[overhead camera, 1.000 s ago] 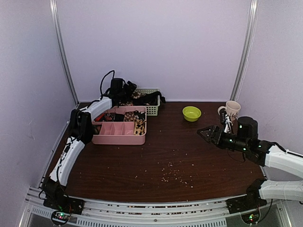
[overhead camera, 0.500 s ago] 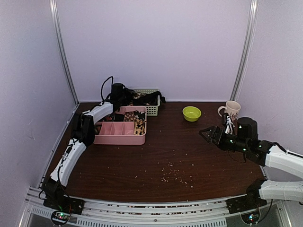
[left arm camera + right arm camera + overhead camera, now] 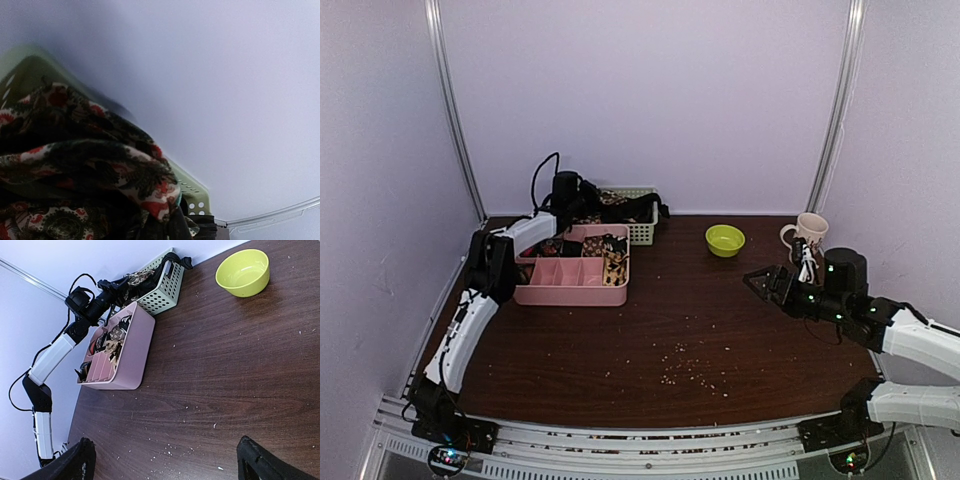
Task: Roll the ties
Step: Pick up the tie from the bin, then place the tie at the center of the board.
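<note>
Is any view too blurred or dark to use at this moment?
Left wrist: far too close, so the tie and the basket rim look soft, and the lower fabric falls into dark shadow. Right wrist: sharp, with a mild sheen on the table. Top external: evenly lit, no glare, small detail coarse.

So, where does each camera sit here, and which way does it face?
Top external: above, behind the bases, looking down the table; left arm, right arm show.
Left wrist: at the green basket, facing the ties and wall; fingertips show at the bottom edge.
Right wrist: low, facing the pink tray; right gripper open.
Shared: top and right wrist show the bowl.
</note>
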